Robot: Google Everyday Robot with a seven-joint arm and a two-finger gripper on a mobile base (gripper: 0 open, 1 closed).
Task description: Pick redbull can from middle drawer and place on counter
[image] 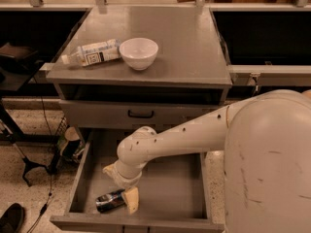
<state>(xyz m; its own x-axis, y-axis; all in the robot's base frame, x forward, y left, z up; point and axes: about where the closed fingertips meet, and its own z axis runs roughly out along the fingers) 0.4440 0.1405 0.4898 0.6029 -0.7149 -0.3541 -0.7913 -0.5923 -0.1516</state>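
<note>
in drawer (181, 191), end effector (124, 194) over part-hidden can (109, 201)
</note>
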